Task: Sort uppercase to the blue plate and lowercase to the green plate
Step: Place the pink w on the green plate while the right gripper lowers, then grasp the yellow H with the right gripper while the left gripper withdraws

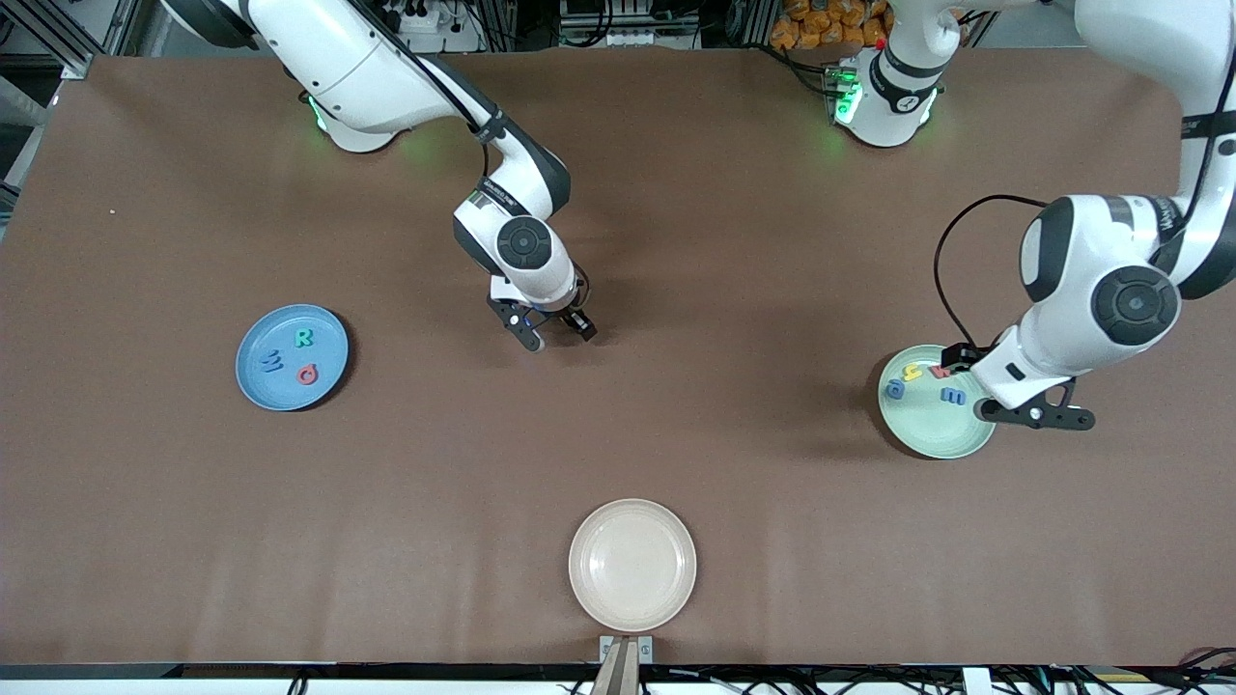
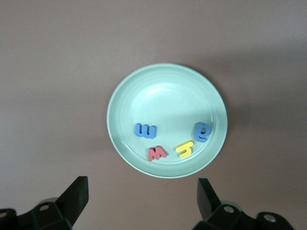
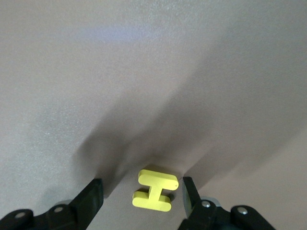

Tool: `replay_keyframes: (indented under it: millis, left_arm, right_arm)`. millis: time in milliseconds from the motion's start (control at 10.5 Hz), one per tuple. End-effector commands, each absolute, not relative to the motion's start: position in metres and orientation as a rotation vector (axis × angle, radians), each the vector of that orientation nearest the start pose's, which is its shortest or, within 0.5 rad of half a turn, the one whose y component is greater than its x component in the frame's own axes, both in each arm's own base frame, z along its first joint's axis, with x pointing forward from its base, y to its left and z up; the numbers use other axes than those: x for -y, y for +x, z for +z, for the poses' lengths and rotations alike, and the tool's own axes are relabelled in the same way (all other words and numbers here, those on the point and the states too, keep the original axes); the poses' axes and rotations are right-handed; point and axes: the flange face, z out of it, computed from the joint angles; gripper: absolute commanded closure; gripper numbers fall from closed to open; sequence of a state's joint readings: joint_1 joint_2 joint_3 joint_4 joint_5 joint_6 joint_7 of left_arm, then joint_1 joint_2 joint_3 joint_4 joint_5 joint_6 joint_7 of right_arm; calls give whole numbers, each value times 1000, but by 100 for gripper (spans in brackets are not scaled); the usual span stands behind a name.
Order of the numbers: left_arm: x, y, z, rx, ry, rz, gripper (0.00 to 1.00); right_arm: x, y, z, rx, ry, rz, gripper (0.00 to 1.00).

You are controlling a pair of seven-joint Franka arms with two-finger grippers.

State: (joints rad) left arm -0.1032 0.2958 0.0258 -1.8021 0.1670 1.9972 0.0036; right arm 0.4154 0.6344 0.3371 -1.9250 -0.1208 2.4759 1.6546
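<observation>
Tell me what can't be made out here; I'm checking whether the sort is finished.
1. Yellow H: in the front view it is hidden beneath the right gripper mid-table. The right wrist view shows it between open jaws; contact is unclear.
2. Red w: in the front view it is partly covered by the left arm's wrist. The left gripper hangs open over the green plate edge.
3. Blue W on the blue plate: in the front view it is too small to tell its case.

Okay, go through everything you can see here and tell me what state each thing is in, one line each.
blue plate: holds R, W and Q.
green plate: holds m, w, h and a.
yellow H: flat on the table between the open fingers.
cream plate: empty.
right gripper: open, around the H.
left gripper: open, over the green plate's edge.
</observation>
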Motion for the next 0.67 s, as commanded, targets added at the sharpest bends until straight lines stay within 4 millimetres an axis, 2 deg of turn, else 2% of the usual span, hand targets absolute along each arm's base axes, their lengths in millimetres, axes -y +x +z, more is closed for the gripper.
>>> replay_keyframes:
  millis: [0, 191, 287, 478, 573]
  left_arm:
    - [42, 615, 466, -248, -2982, 105, 0]
    - [44, 607, 522, -208, -3066, 43, 0]
    - [44, 602, 552, -188, -3102, 16, 0]
    - [39, 593, 610, -165, -3104, 18, 0]
    - [35, 587, 618, -153, -3102, 65, 0]
  right_arm:
    - [-408, 451, 165, -1303, -2857, 222, 32]
    - [-400, 453, 163, -1265, -2880, 227, 32]
    - [-399, 452, 164, -1246, -2887, 227, 37]
    - [-395, 453, 165, -1225, -2897, 226, 39]
    - [-393, 454, 166, -1216, -2901, 225, 42]
